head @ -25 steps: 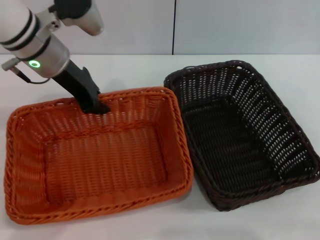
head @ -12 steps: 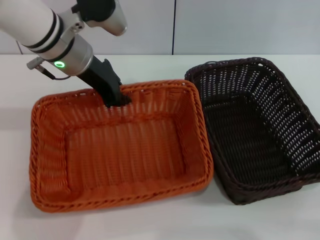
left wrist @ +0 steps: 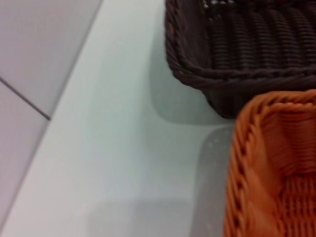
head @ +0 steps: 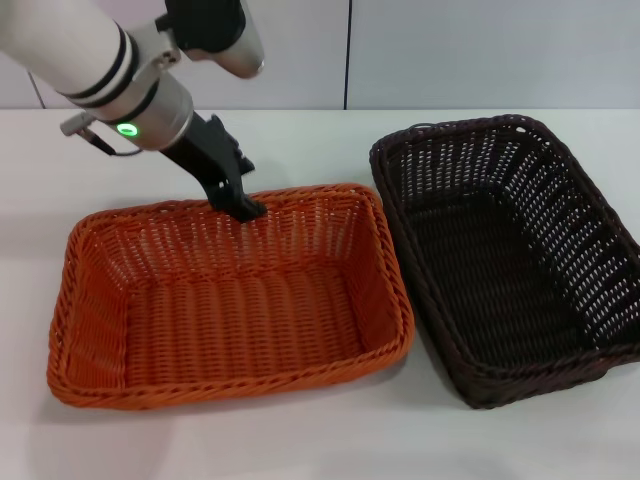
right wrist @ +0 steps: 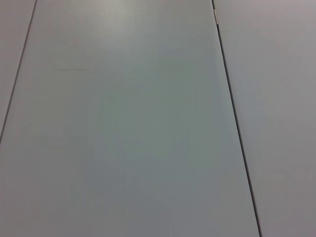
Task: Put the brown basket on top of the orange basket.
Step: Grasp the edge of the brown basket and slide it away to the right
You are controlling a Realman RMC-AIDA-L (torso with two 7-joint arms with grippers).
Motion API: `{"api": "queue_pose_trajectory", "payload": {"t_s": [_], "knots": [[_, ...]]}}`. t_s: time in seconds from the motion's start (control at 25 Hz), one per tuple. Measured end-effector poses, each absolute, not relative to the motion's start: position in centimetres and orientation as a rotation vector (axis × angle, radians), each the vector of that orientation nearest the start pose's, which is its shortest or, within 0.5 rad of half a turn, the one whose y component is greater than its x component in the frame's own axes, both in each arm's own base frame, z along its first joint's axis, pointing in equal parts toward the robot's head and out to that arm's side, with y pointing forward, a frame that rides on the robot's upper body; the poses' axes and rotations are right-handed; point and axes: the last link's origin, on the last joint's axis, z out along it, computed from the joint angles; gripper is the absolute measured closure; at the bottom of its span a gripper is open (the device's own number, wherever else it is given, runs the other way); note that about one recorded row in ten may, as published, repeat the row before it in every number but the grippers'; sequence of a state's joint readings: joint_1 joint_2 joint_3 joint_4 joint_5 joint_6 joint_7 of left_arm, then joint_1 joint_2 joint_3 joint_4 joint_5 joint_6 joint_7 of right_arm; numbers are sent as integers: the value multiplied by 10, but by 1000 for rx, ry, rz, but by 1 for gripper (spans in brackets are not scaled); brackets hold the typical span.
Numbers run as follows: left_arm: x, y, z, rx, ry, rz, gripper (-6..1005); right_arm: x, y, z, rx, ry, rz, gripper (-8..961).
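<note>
orange basket [head: 230,300]: rectangular, bright woven wicker with sloping sides and a braided rim, sitting flat on the white table [head: 300,140], on the robot's left.
brown basket [head: 510,255]: near-black open-weave wicker, same shape, on the table just right of the orange one; their near rims sit side by side, almost touching; not stacked.
left gripper [head: 243,208]: dark fingers reach down to the far rim of the orange basket, near its middle; it is opening to let go of that rim, though the fingertips are partly hidden by the weave.
left arm [head: 100,60]: white and silver with black bands and a green light, angled in from the upper left.
left wrist view: orange rim [left wrist: 242,168] close up, brown basket's corner [left wrist: 197,69] beside it, bare table between.
right gripper: out of sight; its wrist camera sees only grey panels [right wrist: 123,123] with thin seams.
backdrop: pale wall [head: 480,50] with one dark vertical seam.
</note>
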State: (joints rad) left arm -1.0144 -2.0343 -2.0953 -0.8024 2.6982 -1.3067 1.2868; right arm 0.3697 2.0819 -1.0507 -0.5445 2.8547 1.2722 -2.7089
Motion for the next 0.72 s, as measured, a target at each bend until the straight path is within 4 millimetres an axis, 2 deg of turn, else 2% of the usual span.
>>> {"api": "queue_pose_trajectory", "payload": {"t_s": [0.16,0.2,0.28,0.32,0.4,0.48,0.6,0.64,0.68,0.72], "knots": [[-149,452,6,-2713,-138,519,433,285,358,119,-1311,195,1037,204],[-141,461,32,-2615,-117,429,407,285,358,119,-1311,196,1037,204],[-141,461,32,-2615,-117,429,402,285,358,119,-1310,196,1036,204],[-139,463,38,-2591,-118,400,400,285,358,120,-1310,197,1036,204],[-132,467,81,-2439,-198,73,395,286,358,120,-1309,198,1034,204],[-133,467,88,-2414,-219,12,395,287,357,120,-1309,201,1031,204],[-145,458,124,-2249,-337,-391,395,289,355,120,-1305,205,1026,204],[-145,458,124,-2249,-337,-391,395,289,355,120,-1305,205,1026,204],[-156,450,141,-2134,-381,-562,395,289,355,120,-1305,206,1025,204],[-156,450,141,-2134,-381,-562,395,289,355,120,-1305,206,1025,204]]}}
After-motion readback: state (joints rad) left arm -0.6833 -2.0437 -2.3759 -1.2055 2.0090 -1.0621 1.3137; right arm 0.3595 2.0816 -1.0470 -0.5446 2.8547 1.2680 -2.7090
